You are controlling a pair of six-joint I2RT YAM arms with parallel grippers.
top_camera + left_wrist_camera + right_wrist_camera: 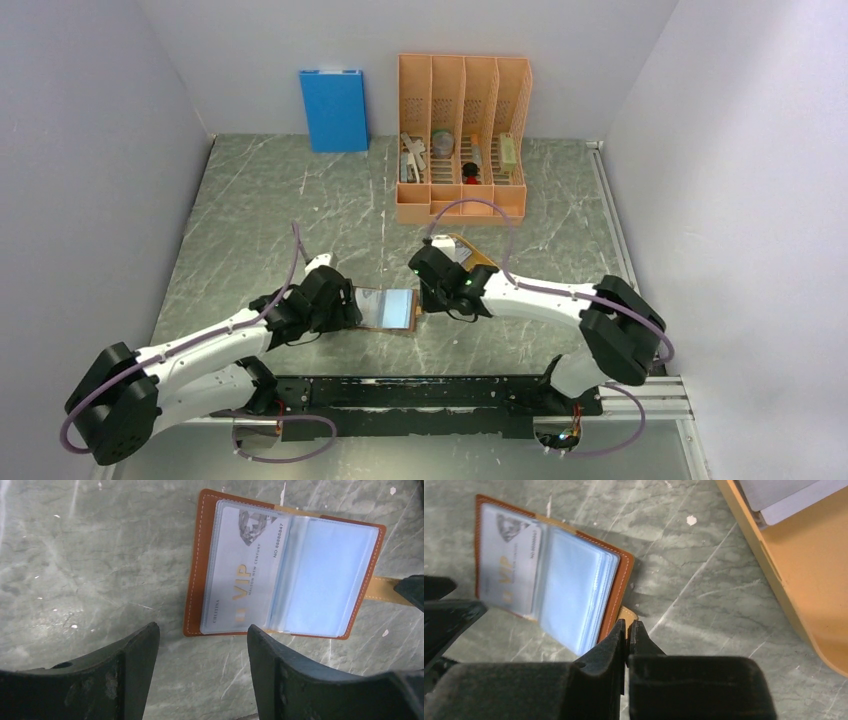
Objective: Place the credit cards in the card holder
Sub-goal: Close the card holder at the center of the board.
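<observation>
The brown card holder (385, 308) lies open on the table between my grippers, its clear sleeves up. A silvery VIP credit card (245, 565) sits in its left sleeve; the right sleeve (325, 580) looks empty. My left gripper (202, 630) is open and empty, just off the holder's left edge. My right gripper (628, 624) is shut at the holder's right edge, pinching its tan snap tab (627, 613). More pale grey cards (784, 495) lie in the orange oval tray (804, 575) to the right.
The tall orange desk organizer (462, 140) stands at the back with small items in it. A blue box (333, 110) leans on the back wall. The orange tray (478, 256) lies just behind my right gripper (425, 295).
</observation>
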